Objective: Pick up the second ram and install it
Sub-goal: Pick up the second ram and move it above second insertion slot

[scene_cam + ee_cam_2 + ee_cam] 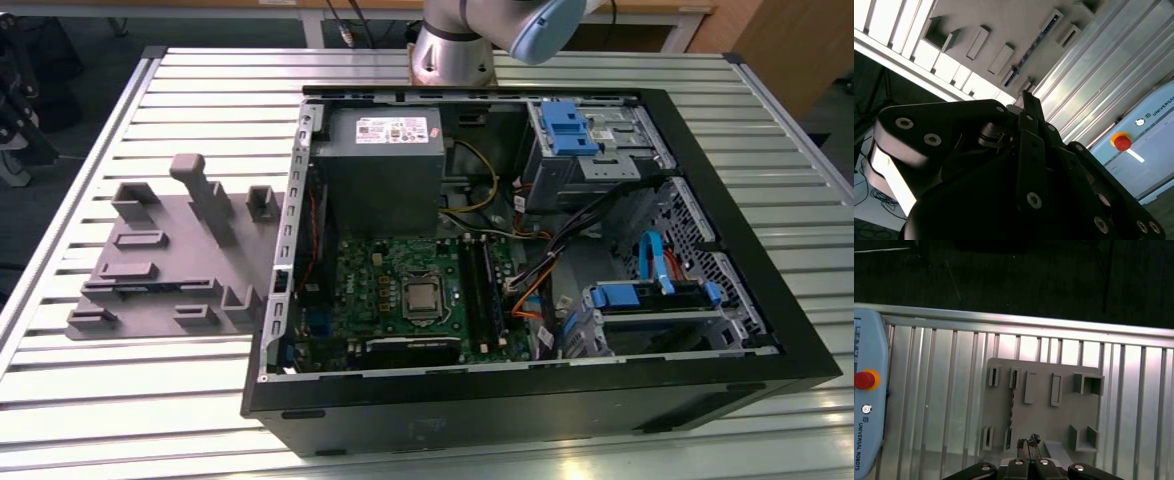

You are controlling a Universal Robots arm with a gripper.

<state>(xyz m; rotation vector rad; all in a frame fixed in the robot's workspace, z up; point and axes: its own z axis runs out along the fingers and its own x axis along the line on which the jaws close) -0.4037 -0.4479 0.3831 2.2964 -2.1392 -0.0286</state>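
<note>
I have the gripper (1029, 441) hanging above the grey fixture plate (1041, 415), clear of it and touching nothing. In both wrist views its fingertips (1027, 100) look drawn together with nothing between them.

The second ram (1011, 407) has not been picked up. It stands on its long edge in the fixture plate, held at each end by a small slotted block. In the first wrist view its near end lies just beside the fingertips, a little off their line, and the stick runs straight away from the hand. In the second wrist view I see the same stick (1028, 54) as a thin dark strip beyond the fingertips.

Farther out from the hand, on the slatted aluminium table (929, 390), lies the teach pendant (866, 440) with its red stop button (865, 380).

In the exterior view the open computer case (534, 410) sits beside the fixture plate (174, 270), on the exterior view's right. The motherboard (387, 290) lies bare inside it, with the long black memory slots (483, 295) next to the processor (423, 297).
</note>
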